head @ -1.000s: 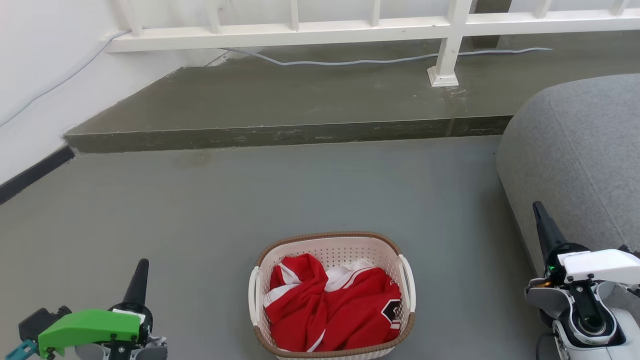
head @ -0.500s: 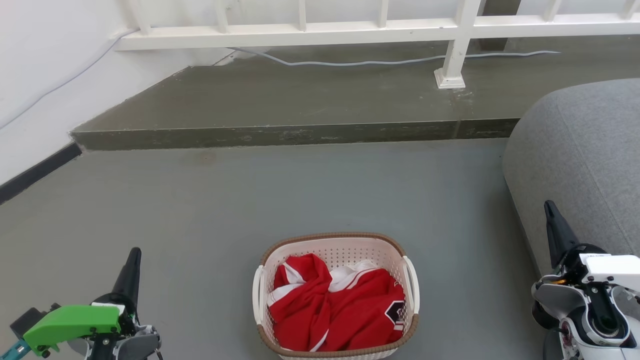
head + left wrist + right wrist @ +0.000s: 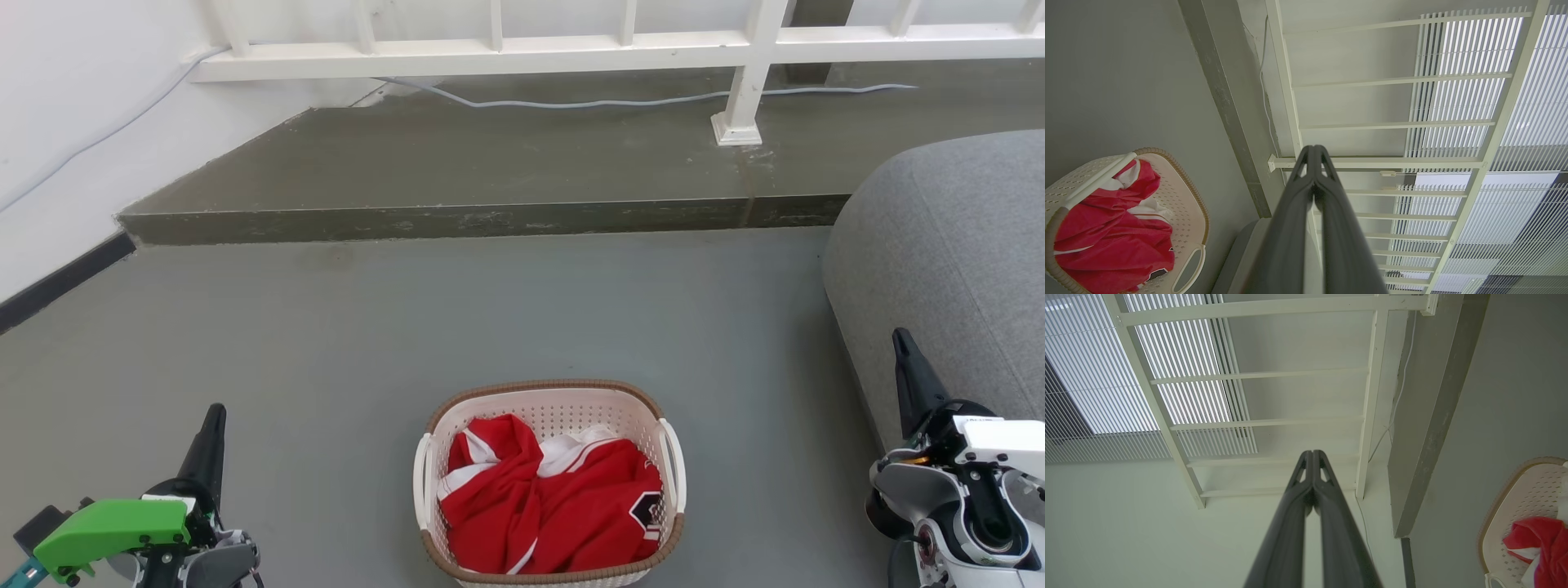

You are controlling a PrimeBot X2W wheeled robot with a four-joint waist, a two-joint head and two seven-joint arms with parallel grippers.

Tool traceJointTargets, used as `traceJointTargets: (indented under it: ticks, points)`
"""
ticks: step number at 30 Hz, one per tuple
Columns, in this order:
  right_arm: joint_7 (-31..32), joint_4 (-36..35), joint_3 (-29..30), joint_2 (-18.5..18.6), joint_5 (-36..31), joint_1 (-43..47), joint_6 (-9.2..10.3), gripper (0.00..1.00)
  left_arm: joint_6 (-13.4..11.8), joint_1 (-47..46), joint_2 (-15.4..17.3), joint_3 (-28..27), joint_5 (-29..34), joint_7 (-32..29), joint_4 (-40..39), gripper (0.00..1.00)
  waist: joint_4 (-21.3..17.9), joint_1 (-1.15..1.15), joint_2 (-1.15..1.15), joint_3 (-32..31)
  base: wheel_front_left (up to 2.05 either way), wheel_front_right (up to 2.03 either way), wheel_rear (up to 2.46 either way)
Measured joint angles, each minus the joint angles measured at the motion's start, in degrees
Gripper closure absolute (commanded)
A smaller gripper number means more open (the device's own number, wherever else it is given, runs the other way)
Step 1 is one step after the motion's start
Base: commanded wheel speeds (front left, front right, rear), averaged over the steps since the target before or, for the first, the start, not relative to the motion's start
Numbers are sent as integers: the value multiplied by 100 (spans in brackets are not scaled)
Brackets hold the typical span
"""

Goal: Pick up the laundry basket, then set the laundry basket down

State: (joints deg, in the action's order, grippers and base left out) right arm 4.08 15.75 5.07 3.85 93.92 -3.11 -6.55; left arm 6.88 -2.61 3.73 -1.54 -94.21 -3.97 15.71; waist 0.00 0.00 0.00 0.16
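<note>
Grey floor point(image 3: 522, 327) carries the laundry basket point(image 3: 543, 384) at the bottom middle of the head view, upright, with a red and white garment point(image 3: 555, 506) bundled inside. The left tool point(image 3: 214, 420) and right tool point(image 3: 903, 347) flank it, well apart from its handles, each with its fingers pressed together on nothing. Beyond are a raised step point(image 3: 457, 220) and a white railing point(image 3: 522, 53).

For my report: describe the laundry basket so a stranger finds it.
On the grey floor, before the raised step and left of the grey seat, stands the laundry basket. It is cream-white and perforated, with a brown rim and red clothing inside.
</note>
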Motion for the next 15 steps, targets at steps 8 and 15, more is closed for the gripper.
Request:
traceJointTargets:
  ticks: [8,15]
  points:
    - [0,11,2,0,0,-1,0,100,0,-7,0,-2,0,0,12,100,0,0,0,-1,0,0,0]
    - [0,16,3,-1,0,-2,0,100,0,-9,0,-3,0,0,16,100,0,0,0,-1,0,0,0]
